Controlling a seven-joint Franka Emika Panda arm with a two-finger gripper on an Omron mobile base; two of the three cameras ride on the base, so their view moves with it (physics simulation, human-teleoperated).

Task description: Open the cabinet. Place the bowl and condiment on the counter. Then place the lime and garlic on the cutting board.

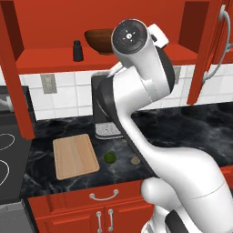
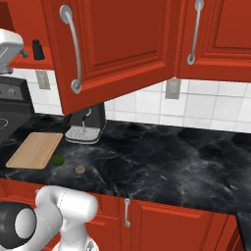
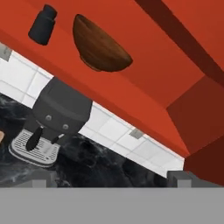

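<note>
The red wall cabinet point(image 1: 202, 54) stands open, both doors swung out. On its shelf the dark brown bowl point(image 3: 99, 44) sits upright beside the small black condiment point(image 3: 43, 25) shaker, which is to its left. Both also appear in the left base view, bowl point(image 1: 99, 41) and condiment point(image 1: 78, 51). My gripper point(image 3: 113, 179) is open in front of the shelf, short of the bowl, with nothing between its fingertips point(image 3: 46, 178). On the black counter point(image 1: 182, 127) lie the lime point(image 1: 109, 158) and garlic point(image 1: 135, 160), just right of the cutting board point(image 1: 75, 156).
A dark coffee machine point(image 1: 104, 109) stands against the tiled wall under the shelf, behind the board. A stove point(image 1: 9, 154) borders the counter on the left. The open right door point(image 2: 112, 44) juts out over the counter. Lower red cabinets point(image 2: 162, 220) line the front.
</note>
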